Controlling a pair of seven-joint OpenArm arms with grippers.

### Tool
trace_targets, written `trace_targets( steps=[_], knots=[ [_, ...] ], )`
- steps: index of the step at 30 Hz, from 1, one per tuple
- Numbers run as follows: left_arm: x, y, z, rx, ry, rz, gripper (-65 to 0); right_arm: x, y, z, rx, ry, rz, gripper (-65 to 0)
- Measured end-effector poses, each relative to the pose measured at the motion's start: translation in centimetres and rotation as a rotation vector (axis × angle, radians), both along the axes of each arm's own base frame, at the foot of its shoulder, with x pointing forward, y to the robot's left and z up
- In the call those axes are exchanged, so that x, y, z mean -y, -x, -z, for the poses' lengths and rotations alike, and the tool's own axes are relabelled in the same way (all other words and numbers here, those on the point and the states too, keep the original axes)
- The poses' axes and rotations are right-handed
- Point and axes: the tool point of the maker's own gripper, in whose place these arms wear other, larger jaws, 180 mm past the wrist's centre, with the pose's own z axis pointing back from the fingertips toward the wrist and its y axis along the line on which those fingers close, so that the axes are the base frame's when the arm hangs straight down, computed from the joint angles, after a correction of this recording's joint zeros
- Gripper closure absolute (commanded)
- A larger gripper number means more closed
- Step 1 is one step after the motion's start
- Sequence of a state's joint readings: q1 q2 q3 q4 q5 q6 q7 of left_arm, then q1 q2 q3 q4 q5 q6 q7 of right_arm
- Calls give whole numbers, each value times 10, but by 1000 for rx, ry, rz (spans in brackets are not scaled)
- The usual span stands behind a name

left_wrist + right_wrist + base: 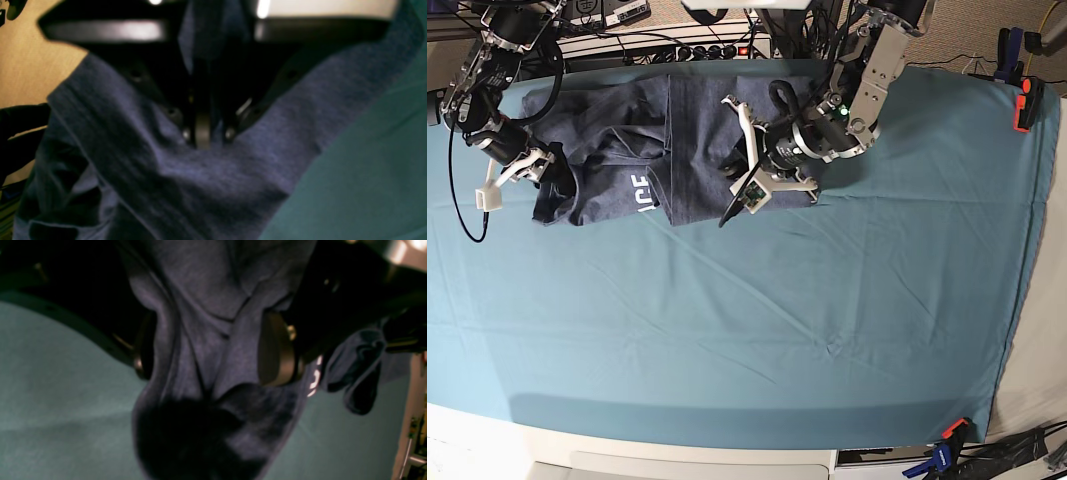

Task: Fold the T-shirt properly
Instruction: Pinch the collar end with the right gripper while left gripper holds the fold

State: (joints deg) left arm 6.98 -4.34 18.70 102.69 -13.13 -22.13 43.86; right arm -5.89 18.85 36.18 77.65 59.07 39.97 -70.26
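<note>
In the left wrist view, my left pincer (202, 133) is clenching a fold of the T-shirt (186, 173); the jaws are nearly together with thin cloth pinched between them. The shirt is hanging soft below the pincer, and the teal table cloth (367, 166) is lying beside it.

In the right wrist view, my right pincer (213, 350) is standing wide, and a thick bunch of the T-shirt (206, 340) is sitting between the two pads (275, 350). I am judging that it is grasping this bunch. The cloth is limp and light, so it is sagging under the pads.

In the base view, the T-shirt (627, 150) is lying crumpled at the far edge of the table cloth (827, 320). My pincers are at its two ends. I think it is better to take a hem or a shoulder seam, because loose cloth is slipping easily.
</note>
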Motion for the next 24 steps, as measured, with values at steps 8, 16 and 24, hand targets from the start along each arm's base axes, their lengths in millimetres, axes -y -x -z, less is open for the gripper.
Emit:
trace_targets(
  steps=[8, 16, 24],
  knots=[
    [0, 0, 0, 0, 0, 0, -83, 1, 7, -4, -10, -45, 0, -437],
    [0, 0, 0, 0, 0, 0, -83, -11, 12, -13, 0, -133, -37, -437],
    [0, 0, 0, 0, 0, 0, -83, -11, 12, -13, 2, -134, -37, -437]
  ],
)
